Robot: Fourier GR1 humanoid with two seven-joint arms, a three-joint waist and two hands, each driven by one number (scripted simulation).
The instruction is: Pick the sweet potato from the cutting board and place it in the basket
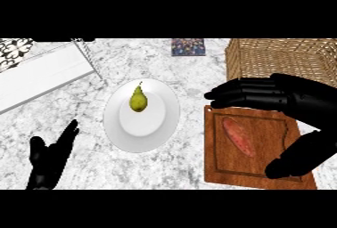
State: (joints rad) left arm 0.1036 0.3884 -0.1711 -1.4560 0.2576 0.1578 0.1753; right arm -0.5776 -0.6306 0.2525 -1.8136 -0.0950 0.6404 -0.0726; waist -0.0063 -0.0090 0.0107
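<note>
No words, numbers, labels or brand marks can be read anywhere. The one likely carrier — a small dark card (188,46) on the bench, just left of the basket (283,55) at its far corner — shows only a speckle of coloured dots, no letters. The patterned cloth (14,49), far left of the basket, bears black-and-white ornament only.

A plate (141,133) is sitting at centre, with a pear (137,99) lying on its 12 o'clock half. At 3 o'clock of the plate, a cutting board (260,173) is lying with a sweet potato (237,136) on it. A basket (283,58) is standing at 12 o'clock of the board. A rack (39,75) is lying at 10 o'clock of the plate.
</note>
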